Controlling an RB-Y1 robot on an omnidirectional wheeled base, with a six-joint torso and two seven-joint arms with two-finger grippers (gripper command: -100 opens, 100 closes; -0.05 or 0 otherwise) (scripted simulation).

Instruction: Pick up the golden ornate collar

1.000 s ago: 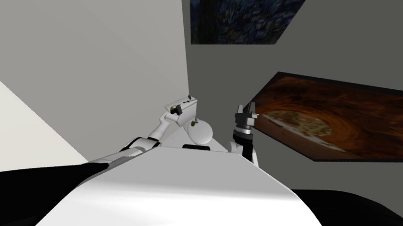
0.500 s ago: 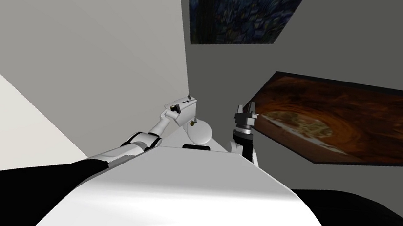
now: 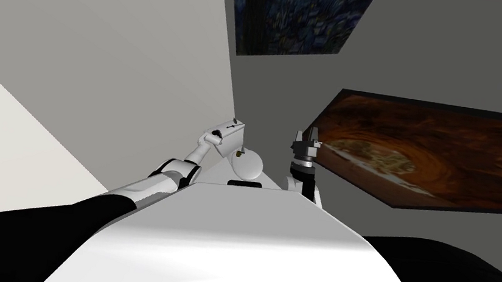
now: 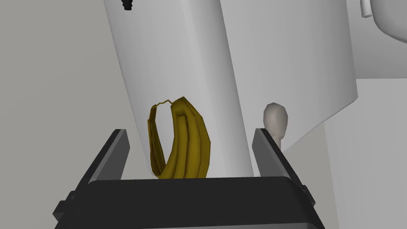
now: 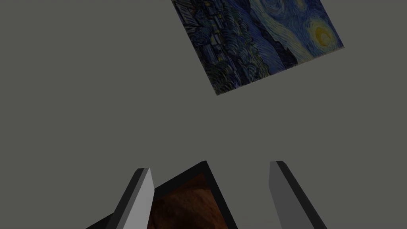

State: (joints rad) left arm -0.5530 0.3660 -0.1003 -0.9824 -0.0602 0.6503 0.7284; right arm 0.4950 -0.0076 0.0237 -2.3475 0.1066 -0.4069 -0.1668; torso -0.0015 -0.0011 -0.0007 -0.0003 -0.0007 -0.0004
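The golden collar (image 4: pixel 179 140) is a ribbed gold band with a thin chain, standing on edge against a white slab (image 4: pixel 179 59). In the left wrist view my left gripper (image 4: pixel 190 132) is open around it. The collar sits between the two fingers close to the dark body, and neither finger (image 4: pixel 116 153) touches it. In the head view the left gripper (image 3: pixel 214 137) is up against a small white box (image 3: pixel 234 132) just ahead of my chest. My right gripper (image 3: pixel 307 139) is raised beside it on the right, open and holding nothing (image 5: pixel 210 179).
A small grey knob (image 4: pixel 275 118) stands just beyond one left finger. A round white thing (image 3: pixel 249 165) lies under the box. A wall corner is close ahead, with a blue painting (image 3: pixel 298 13) and a brown framed picture (image 3: pixel 444 154) on the grey wall.
My left forearm has pushed a little further forward and up toward the white box. The right arm has stayed where it was.
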